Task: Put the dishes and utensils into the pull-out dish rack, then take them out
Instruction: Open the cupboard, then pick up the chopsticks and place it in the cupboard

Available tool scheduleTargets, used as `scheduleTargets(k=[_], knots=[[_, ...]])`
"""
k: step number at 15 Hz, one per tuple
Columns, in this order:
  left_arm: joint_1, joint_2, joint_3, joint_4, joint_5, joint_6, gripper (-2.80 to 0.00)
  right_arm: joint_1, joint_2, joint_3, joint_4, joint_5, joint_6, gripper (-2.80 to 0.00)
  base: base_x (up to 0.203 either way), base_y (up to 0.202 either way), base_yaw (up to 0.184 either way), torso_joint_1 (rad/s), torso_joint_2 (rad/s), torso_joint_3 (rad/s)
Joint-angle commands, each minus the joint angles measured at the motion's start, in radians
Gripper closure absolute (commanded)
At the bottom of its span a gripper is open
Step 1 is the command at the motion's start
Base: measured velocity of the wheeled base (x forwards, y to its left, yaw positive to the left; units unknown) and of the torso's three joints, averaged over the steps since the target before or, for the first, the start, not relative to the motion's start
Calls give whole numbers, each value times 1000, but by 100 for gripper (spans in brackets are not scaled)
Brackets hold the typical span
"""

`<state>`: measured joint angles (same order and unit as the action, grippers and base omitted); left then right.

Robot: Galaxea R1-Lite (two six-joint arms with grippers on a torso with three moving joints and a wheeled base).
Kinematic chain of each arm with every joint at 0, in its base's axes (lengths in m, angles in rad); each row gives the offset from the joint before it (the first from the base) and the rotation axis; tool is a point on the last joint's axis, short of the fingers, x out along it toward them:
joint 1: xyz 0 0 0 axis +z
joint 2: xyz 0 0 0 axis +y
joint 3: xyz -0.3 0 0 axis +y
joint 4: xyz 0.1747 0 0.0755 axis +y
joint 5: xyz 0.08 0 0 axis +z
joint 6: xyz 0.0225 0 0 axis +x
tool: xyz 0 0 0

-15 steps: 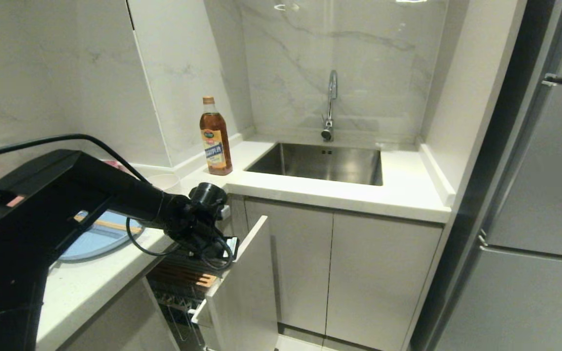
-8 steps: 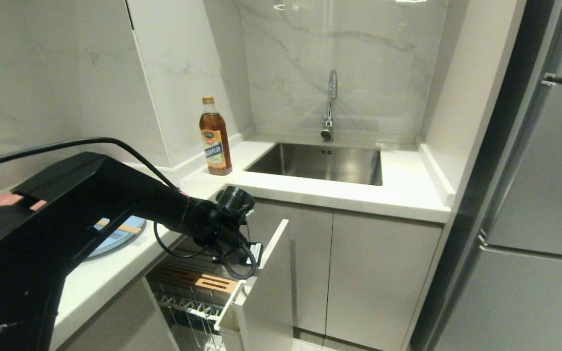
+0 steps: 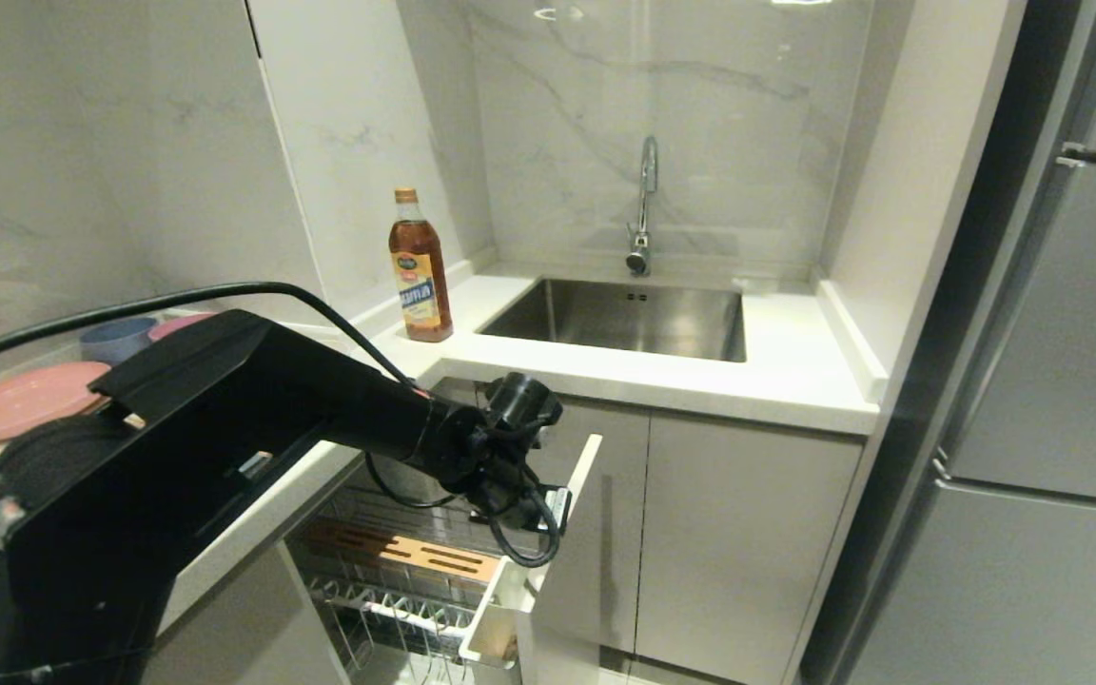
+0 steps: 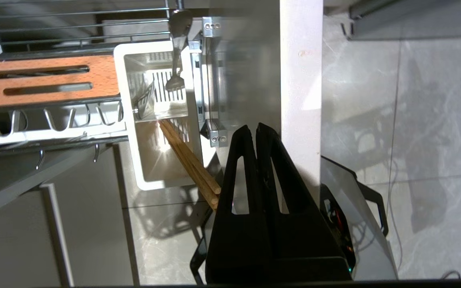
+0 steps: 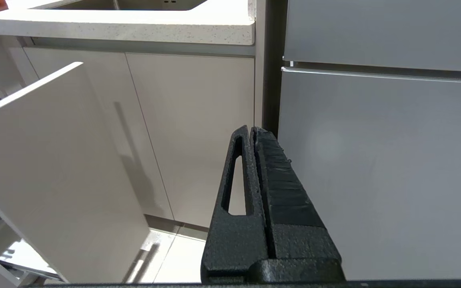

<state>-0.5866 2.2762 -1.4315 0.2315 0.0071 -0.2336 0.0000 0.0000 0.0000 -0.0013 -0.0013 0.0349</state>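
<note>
The pull-out dish rack (image 3: pixel 386 595) stands partly drawn out below the counter, with its wood-coloured strip (image 3: pixel 405 552) and tall pale cabinet front (image 3: pixel 596 571). My left gripper (image 3: pixel 548 514) hangs just inside the top edge of that front. In the left wrist view it (image 4: pixel 253 129) is shut with nothing between the fingers, right beside the front panel (image 4: pixel 300 80). The wooden chopsticks (image 4: pixel 190 164) lean in the white utensil holder (image 4: pixel 128 120), and the metal spoon (image 4: pixel 177 52) stands in it too. The light-blue plate is hidden behind my left arm. My right gripper (image 5: pixel 251 130) is shut and parked low.
A pink plate (image 3: pixel 15 400) and a blue-grey cup (image 3: pixel 115 338) sit on the left counter. An oil bottle (image 3: pixel 420 271) stands by the steel sink (image 3: pixel 629 319) with its tap (image 3: pixel 643 205). Closed cabinet doors (image 3: pixel 738 542) and a grey fridge (image 3: pixel 1033 457) are to the right.
The rack has slid further out, its front moving right and towards me. My left gripper went with it, still shut, and the arm now covers the light-blue plate.
</note>
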Motion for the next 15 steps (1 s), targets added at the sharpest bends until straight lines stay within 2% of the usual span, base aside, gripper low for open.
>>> scheduleTargets(k=[1, 5, 10, 15], knots=[[-27, 18, -12, 2, 6, -3, 0, 0, 0, 0, 0, 0, 0, 0, 0, 0, 0, 0, 0, 0], [-45, 24, -19, 2, 43, -16, 0, 0, 0, 0, 0, 0, 0, 0, 0, 0, 0, 0, 0, 0], [-27, -39, -7, 3, 89, -44, 0, 0, 1, 0, 0, 0, 0, 0, 0, 0, 0, 0, 0, 0], [55, -334, -1, 9, 191, -51, 0, 0, 0, 0, 0, 0, 0, 0, 0, 0, 0, 0, 0, 0]])
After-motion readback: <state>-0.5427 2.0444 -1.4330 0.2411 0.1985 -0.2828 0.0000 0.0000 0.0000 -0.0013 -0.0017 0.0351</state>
